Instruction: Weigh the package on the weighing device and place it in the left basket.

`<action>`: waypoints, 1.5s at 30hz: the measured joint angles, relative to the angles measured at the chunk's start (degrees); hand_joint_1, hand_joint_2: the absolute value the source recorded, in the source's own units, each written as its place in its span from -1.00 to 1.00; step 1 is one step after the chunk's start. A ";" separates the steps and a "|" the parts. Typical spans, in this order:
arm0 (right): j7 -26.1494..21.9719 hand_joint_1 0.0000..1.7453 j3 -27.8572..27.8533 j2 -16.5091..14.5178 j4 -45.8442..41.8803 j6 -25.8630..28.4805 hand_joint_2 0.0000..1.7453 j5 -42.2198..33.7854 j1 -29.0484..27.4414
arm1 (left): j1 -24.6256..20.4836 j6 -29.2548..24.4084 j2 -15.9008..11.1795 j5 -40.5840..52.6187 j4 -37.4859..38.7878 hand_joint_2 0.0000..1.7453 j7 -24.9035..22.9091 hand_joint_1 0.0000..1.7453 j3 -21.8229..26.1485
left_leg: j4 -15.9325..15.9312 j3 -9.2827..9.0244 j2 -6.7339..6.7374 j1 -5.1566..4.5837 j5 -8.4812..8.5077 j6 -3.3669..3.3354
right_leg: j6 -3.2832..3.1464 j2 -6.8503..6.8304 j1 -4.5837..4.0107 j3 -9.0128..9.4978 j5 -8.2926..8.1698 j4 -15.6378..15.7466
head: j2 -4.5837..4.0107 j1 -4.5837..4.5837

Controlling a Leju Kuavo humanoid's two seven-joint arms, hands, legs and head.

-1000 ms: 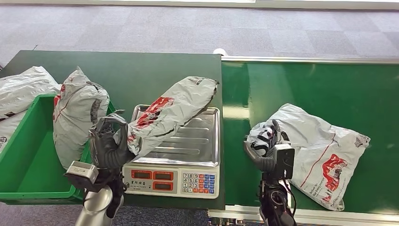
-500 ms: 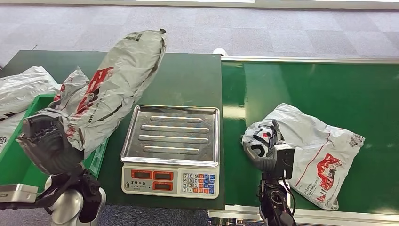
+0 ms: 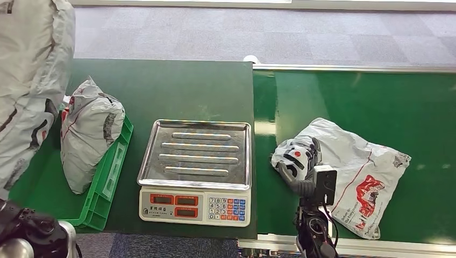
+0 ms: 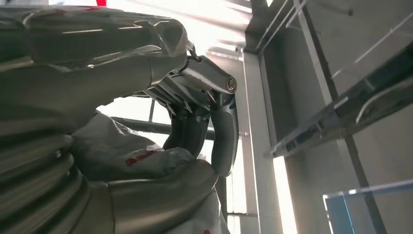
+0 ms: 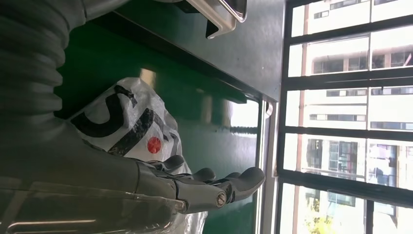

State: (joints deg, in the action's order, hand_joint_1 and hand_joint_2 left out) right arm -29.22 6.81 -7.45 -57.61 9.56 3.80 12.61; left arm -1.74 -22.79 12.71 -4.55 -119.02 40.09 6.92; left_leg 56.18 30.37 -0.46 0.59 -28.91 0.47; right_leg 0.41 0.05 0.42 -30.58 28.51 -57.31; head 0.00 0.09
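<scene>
A grey mail package (image 3: pixel 32 70) with red print hangs high at the far left, above the green basket (image 3: pixel 110 174). My left hand (image 4: pixel 195 122) grips this package (image 4: pixel 126 156), its fingers curled round the plastic. The steel scale (image 3: pixel 196 161) stands bare at the near right corner of the table. Another grey package (image 3: pixel 355 172) lies on the green conveyor belt. My right hand (image 3: pixel 301 172) lies against that package's left end, and in the right wrist view its fingers (image 5: pixel 219 187) stretch out beside the package (image 5: pixel 126 126) without clasping it.
A further grey package (image 3: pixel 88 137) leans upright in the basket against its right wall. The scale's keypad and displays (image 3: pixel 193 207) face the table's near edge. A metal rail (image 3: pixel 349 68) runs along the belt's far side.
My left arm lifted the package off the scale tray and swung it up and left over the basket. The package on the belt has shifted slightly left; my right hand stayed put.
</scene>
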 joint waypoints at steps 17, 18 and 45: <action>0.07 -1.00 -0.02 0.00 0.00 0.36 1.00 0.02 -0.09 | 0.47 1.85 4.04 -0.80 -1.26 1.00 0.00 1.00 8.57 | 0.00 0.00 -0.02 0.00 0.00 0.00 | 0.00 0.00 0.00 0.00 0.00 0.00 | 0.00 0.00; 0.08 -1.00 -0.02 0.00 0.00 0.36 1.00 0.03 -0.11 | 0.46 2.02 4.14 -0.75 -1.26 1.00 0.00 1.00 8.78 | 0.00 0.00 -0.01 0.00 0.00 0.00 | 0.00 0.00 0.00 0.00 0.00 0.00 | 0.00 0.00; 1.35 -1.00 -0.21 -0.33 -0.20 0.19 1.00 1.71 -0.27 | 0.90 3.03 6.54 -4.44 4.56 1.00 0.00 -0.91 13.66 | 0.00 0.00 -0.01 0.00 0.00 0.00 | 0.00 0.00 0.00 -0.01 0.00 0.00 | 0.00 0.00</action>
State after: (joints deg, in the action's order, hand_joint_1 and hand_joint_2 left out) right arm -27.87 6.60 -7.78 -57.81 9.75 5.51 12.34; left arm -0.84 -19.76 19.25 -8.99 -114.46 40.09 20.58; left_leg 56.18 30.36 -0.47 0.59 -28.91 0.48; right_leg 0.41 0.05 0.43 -30.59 28.51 -57.31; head 0.00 0.09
